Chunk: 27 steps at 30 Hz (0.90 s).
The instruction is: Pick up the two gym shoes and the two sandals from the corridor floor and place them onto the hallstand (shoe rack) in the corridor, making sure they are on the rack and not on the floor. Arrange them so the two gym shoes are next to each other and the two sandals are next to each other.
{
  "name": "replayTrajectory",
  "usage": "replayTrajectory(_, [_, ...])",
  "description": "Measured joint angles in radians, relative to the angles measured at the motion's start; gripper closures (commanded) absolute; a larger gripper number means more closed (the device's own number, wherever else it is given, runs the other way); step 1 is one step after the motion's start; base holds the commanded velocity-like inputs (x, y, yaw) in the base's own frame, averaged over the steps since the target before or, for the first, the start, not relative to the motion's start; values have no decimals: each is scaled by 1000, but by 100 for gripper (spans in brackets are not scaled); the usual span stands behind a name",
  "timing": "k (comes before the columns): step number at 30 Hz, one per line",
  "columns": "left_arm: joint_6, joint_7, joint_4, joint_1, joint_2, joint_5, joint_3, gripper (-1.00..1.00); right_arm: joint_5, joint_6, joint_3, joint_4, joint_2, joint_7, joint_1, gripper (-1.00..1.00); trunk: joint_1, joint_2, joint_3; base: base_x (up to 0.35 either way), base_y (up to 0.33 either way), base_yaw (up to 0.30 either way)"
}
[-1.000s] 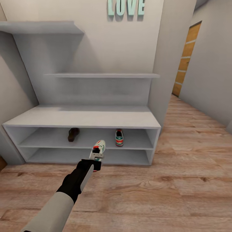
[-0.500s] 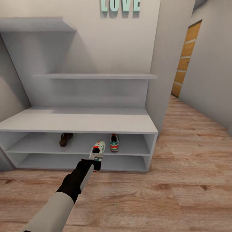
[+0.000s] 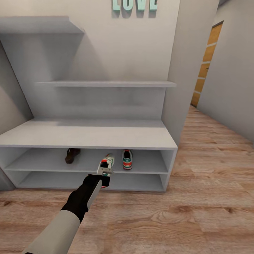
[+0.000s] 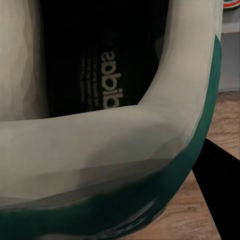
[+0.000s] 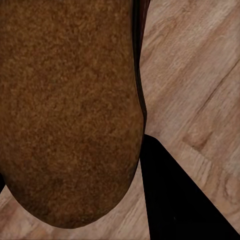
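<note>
White hallstand [image 3: 88, 135] beneath teal letters [image 3: 134, 4] at the frame's top; light brown wood-grain floor [image 3: 197, 197] below. A white gym shoe [image 3: 106, 165] with red-orange heel at centre, its mate [image 3: 127, 159] white with green and red-orange accents. Dark reddish-brown sandal [image 3: 72, 155] at left. Tan cork-textured sole [image 5: 65, 100] in the right wrist view. Orange-yellow door [image 3: 206, 63] at right.

The hallstand's [image 3: 88, 135] upper opening holds one sandal [image 3: 72, 155] and one gym shoe [image 3: 127, 159].

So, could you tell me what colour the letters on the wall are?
The letters are pale teal, clearest in the head view.
</note>
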Motion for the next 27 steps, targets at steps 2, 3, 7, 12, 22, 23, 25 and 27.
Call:
replayTrajectory(2, [0, 0, 0, 0, -1, 0, 0, 100, 0, 0, 0, 0, 0, 0, 0, 100, 0, 0, 0, 2, 1, 0])
replayTrajectory(3, [0, 0, 1, 0, -1, 0, 0, 100, 0, 0, 0, 0, 0, 0, 0, 100, 0, 0, 0, 63, 0, 0])
replayTrajectory(7, [0, 0, 0, 0, -1, 0, -1, 100, 0, 0, 0, 0, 0, 0, 0, 100, -1, 0, 0, 273, 0, 0])
replayTrajectory(12, [0, 0, 0, 0, -1, 0, -2, 100, 0, 0, 0, 0, 0, 0, 0, 100, 0, 0, 0, 164, 0, 0])
replayTrajectory(22, [0, 0, 0, 0, -1, 0, 0, 100, 1, 0, 0, 0, 0, 0, 0, 100, 1, -1, -12, 6, 0, 0])
replayTrajectory(23, [-1, 0, 0, 0, -1, 0, 0, 100, 1, 0, 0, 0, 0, 0, 0, 100, 2, -1, -15, 0, 0, 0])
replayTrajectory(25, [-1, 0, 0, 0, -1, -1, 0, 100, 0, 0, 0, 0, 0, 0, 0, 100, 2, -1, -19, 0, 0, 0])
replayTrajectory(27, [-1, 0, 0, 0, -1, -1, 0, 100, 0, 0, 0, 0, 0, 0, 0, 100, 2, -1, -19, 0, 0, 0])
